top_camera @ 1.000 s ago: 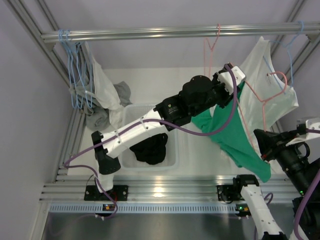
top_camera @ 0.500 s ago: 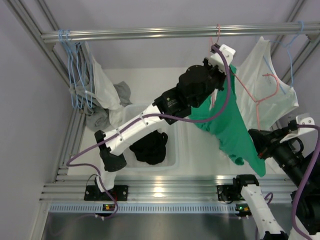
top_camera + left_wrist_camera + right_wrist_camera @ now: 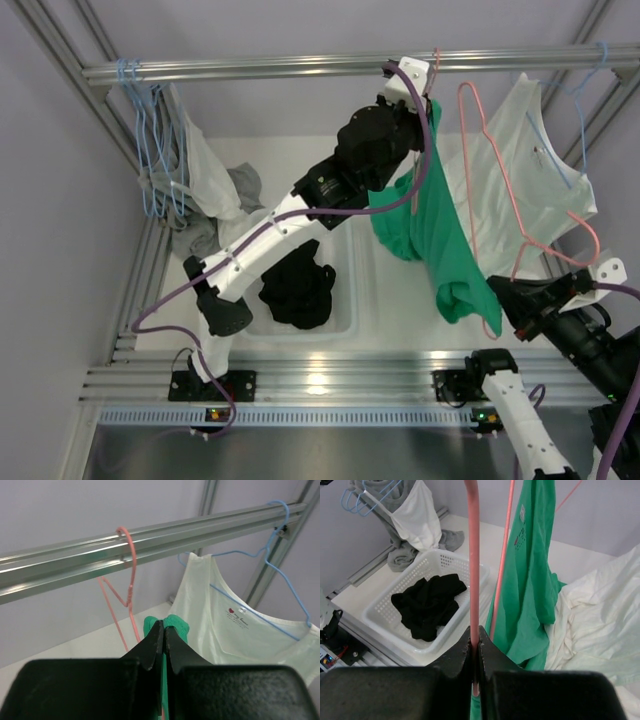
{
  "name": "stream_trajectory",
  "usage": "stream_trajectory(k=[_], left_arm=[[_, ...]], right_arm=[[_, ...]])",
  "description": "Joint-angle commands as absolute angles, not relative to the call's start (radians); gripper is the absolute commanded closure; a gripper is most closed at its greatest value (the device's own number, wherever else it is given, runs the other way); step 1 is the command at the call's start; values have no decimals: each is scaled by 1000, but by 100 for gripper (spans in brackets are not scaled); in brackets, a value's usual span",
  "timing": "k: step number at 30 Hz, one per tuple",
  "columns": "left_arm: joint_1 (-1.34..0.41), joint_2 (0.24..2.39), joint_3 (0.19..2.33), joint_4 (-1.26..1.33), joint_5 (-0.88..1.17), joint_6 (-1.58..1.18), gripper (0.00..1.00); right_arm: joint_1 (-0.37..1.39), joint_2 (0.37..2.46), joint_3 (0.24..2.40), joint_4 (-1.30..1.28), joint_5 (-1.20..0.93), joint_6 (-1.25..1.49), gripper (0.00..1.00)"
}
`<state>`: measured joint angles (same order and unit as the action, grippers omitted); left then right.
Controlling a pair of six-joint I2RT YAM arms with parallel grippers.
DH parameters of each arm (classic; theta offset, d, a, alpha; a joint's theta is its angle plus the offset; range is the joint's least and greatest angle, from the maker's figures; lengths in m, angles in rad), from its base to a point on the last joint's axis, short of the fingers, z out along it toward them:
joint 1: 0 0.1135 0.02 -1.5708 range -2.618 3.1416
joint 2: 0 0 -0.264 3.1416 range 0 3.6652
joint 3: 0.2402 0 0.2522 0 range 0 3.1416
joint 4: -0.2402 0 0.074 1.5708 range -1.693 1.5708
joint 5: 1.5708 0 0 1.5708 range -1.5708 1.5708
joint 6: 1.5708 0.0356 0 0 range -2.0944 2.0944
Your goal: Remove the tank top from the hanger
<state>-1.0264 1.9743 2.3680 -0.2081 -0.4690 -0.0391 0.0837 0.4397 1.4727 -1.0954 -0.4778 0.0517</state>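
The green tank top hangs from my left gripper, which is shut on its strap high up, just under the rail. The pink hanger is off the rail and tilts down to the right. My right gripper is shut on the hanger's lower wire. The top hangs left of the hanger's loop, its hem bunched near the hanger's low end. In the right wrist view a second pink wire crosses in front of the green top. The left wrist view shows another pink hanger's hook on the rail.
The metal rail spans the back. A white tank top on a blue hanger hangs at right. A white basket holds a black garment. Grey and white clothes hang at left.
My left gripper has moved up and left toward the rail, pulling the green top's strap along. The top has slid leftward off the hanger's arm, and the hanger has swung.
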Motion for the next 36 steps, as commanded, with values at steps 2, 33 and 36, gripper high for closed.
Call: stream_trajectory(k=[2,33,36], left_arm=[[-1029,1927,2330,-133,-248,-119,100],[-1244,1546,1279,-115,-170,-244,80],[-1244,1531,1266,-117,-241,-250,1]], right_arm=[[98,416,1454,-995,-474,73,100],[97,555,1511,-1075,-93,141,100],[98,542,1508,-1121,-168,146,100]])
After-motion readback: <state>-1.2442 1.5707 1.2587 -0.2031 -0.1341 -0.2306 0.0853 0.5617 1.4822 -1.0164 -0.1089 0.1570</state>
